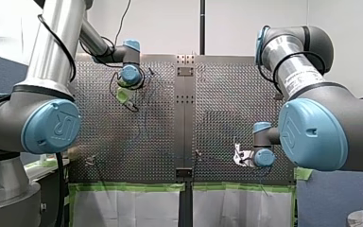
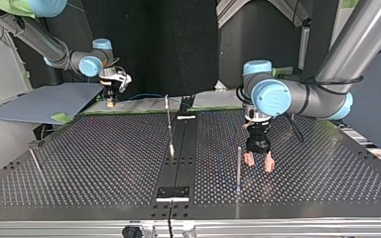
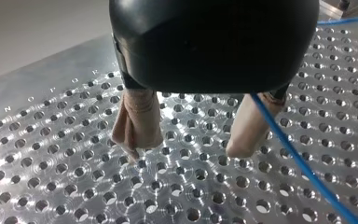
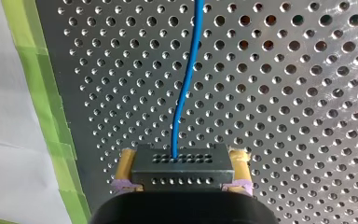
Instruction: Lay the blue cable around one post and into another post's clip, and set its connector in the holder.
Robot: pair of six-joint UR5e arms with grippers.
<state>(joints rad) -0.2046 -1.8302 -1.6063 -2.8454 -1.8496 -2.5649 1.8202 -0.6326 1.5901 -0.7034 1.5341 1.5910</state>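
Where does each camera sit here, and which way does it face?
Front view: behind and above the shoulders, facing over the table; left arm, right arm at its sides.
Top view: across the table, facing the arms; left claw at its right, right claw at its left.
Left wrist view: on that wrist, looking down at the table; open claw, blue cable beside one finger.
Right wrist view: along the right claw, shut on the connector.
Shared: both wrist views show the blue cable.

My left pincer (image 2: 259,161), beige pads (image 2: 249,158) spread, hangs just over the perforated desk (image 2: 104,158), at three o'clock of a thin upright post (image 2: 238,166).
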